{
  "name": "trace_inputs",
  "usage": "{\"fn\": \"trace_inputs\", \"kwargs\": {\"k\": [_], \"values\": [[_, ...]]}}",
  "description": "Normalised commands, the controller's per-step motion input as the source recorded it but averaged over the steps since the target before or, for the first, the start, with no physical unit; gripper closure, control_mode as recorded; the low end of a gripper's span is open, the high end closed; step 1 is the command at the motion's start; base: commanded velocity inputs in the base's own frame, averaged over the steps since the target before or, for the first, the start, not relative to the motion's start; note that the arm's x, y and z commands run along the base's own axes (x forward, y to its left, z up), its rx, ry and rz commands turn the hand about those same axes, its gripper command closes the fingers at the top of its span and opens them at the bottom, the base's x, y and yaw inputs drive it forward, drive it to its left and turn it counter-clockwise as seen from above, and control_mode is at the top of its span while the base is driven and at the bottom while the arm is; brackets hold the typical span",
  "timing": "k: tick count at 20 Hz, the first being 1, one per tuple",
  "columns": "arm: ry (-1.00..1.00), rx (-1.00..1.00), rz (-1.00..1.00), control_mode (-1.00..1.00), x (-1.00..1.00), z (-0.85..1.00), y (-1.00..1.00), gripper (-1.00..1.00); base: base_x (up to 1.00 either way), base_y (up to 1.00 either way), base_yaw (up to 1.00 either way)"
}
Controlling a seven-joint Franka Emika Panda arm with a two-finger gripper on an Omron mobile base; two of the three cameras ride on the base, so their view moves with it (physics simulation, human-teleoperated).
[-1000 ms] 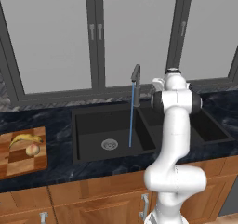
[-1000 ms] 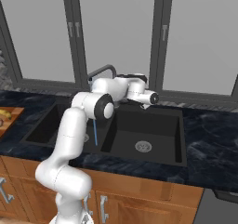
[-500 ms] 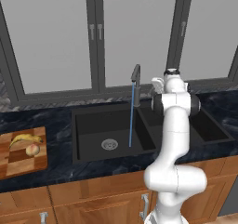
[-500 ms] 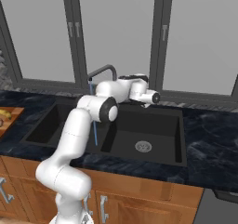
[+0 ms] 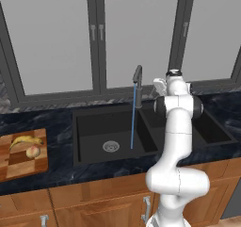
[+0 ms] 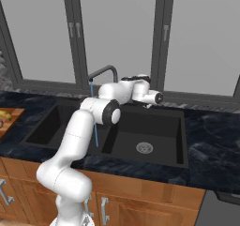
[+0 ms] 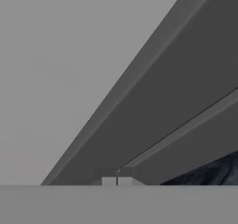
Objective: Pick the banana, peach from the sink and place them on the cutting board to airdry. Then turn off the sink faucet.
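Running water is what remains: the sink faucet stands at the back rim of the sink, between the two basins, with its thin blue water stream falling into the left basin near the silver drain. Both the banana and the peach already lie on the cutting board, touching or nearly so, on the dark tabletop left of the sink. By that layout, the fruit part looks done and shutting off the water is the step in hand.

At the far end of the arm, the pincer is fully closed and empty, its tips pressed together, pointed toward the window frame behind the sink and just right of the faucet. A lever or handle on the faucet is too small to make out, so its place must be judged with care. Doing this well likely means sweeping the closed tips sideways into the handle as a blunt pusher, low and steady, and watching for the blue stream to vanish as the sign of success.
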Motion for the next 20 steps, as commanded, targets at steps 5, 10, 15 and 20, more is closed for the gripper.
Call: {"fn": "trace_inputs", "kwargs": {"k": [5, 10, 15, 20], "values": [[0.01, 0.00, 0.00, -1.00, 0.28, -0.28, 0.48, 1.00, 0.00, 0.00, 0.00], [0.00, 0.00, 0.00, -1.00, 0.26, -0.29, 0.61, 1.00, 0.00, 0.00, 0.00], [0.00, 0.00, 0.00, -1.00, 0.19, -0.30, 0.68, 1.00, 0.00, 0.00, 0.00], [0.00, 0.00, 0.00, -1.00, 0.08, -0.24, 0.74, 1.00, 0.00, 0.00, 0.00]]}}
